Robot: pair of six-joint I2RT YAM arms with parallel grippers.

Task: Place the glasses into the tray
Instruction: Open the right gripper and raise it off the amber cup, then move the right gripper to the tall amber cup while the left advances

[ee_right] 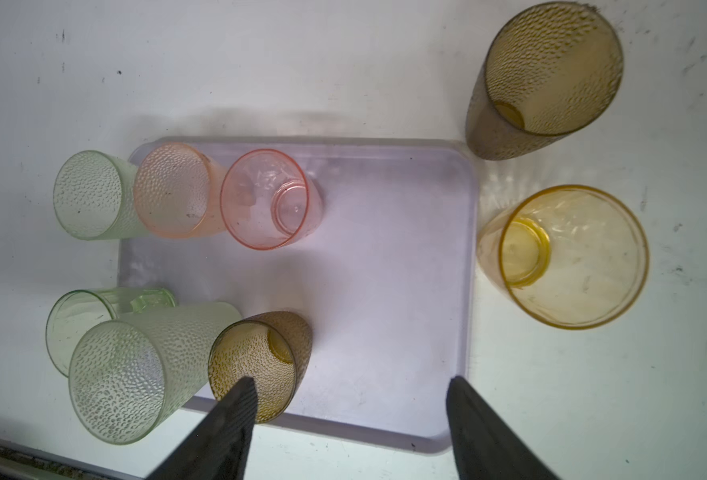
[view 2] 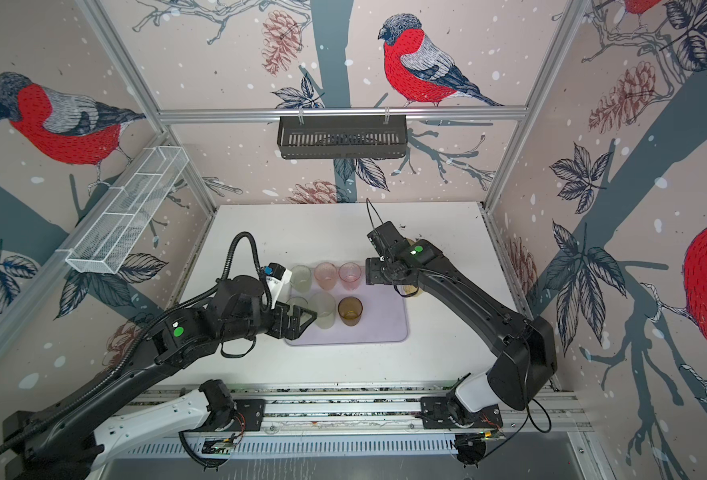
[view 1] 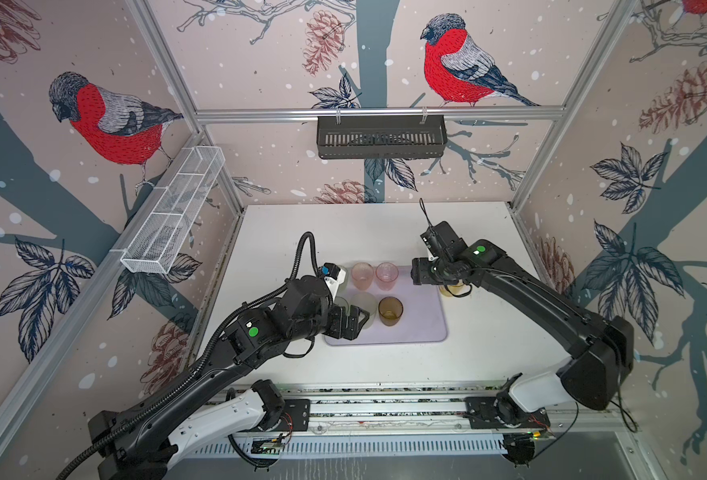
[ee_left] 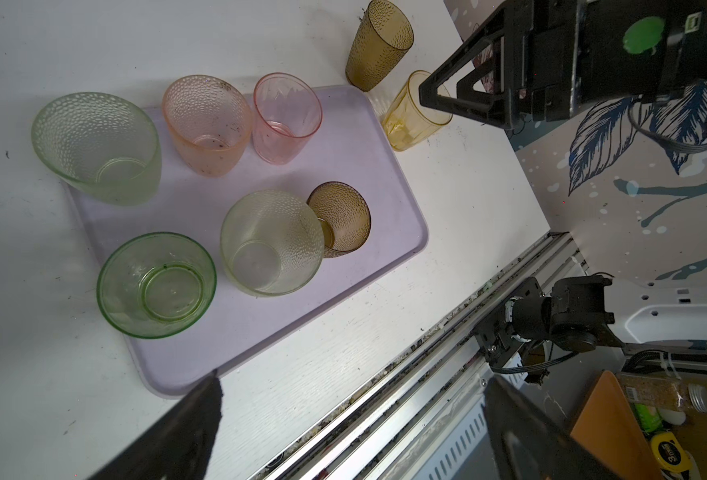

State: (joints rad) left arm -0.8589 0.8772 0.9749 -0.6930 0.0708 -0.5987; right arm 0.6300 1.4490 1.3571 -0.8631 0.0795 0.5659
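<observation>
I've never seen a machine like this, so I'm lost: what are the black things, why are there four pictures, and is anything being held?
Those are two robot arms mounted at the edge of a white table. The left gripper and right gripper at their ends are two-fingered pincers. Two pictures look down on the whole scene from above. The other two come from small cameras on the arms' wrists, looking past the gripper fingers. On the table lies a lavender tray with six coloured glasses standing in it. A yellow glass and a brown glass stand beside the tray on the table. Both grippers are open and hold nothing.
</observation>
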